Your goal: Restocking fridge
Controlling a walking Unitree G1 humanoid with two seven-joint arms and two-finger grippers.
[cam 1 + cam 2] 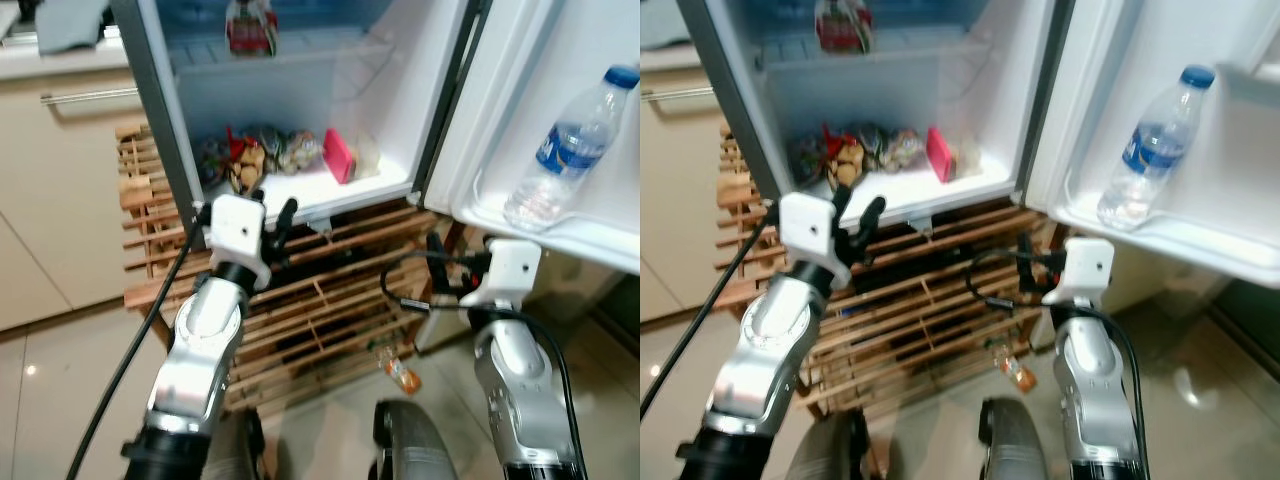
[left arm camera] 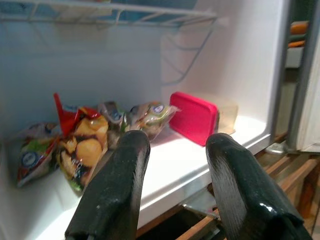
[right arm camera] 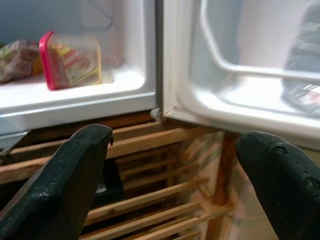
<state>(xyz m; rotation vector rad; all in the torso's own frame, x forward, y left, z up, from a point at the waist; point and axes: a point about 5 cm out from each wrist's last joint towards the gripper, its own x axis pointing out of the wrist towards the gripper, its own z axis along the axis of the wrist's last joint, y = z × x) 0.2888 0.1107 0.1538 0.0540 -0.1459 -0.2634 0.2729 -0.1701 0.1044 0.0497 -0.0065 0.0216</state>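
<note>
Fridge [image 1: 300, 90] open, door [image 1: 560, 110] swung to the right. Left hand [image 1: 268, 222] raised just before the front lip of the bottom shelf [image 1: 350, 185], fingers [image 2: 117, 185] apart, holding nothing. Snack bags [image 1: 262, 152] heaped at the back left of that shelf, beyond the left hand. Red-lidded box [image 1: 341, 155] on its edge to the right of the bags, near the right inner wall. Right hand [image 1: 448, 272] lower, below the hinge corner and in front of the wooden slatted rack [image 1: 330, 300] under the fridge; fingers [image 3: 60, 190] wide apart, empty. Water bottle [image 1: 568, 148] leaning in the door shelf [image 1: 560, 232], above and right of the right hand, blue cap, blue label; print too small to read.

Left wrist view: bags closer, one with red top and yellow contents, others green and white; lettering blurred. Wire shelf [image 2: 115, 12] overhead. Right wrist view: box shown clear-walled with coloured contents, plus the door-shelf rail [image 3: 250, 70]. Eye views: red-labelled item [image 1: 250, 28] on the upper shelf, small orange thing [image 1: 402, 376] on the tiled floor [image 1: 60, 380], cream cabinet [image 1: 60, 190] to the left.
</note>
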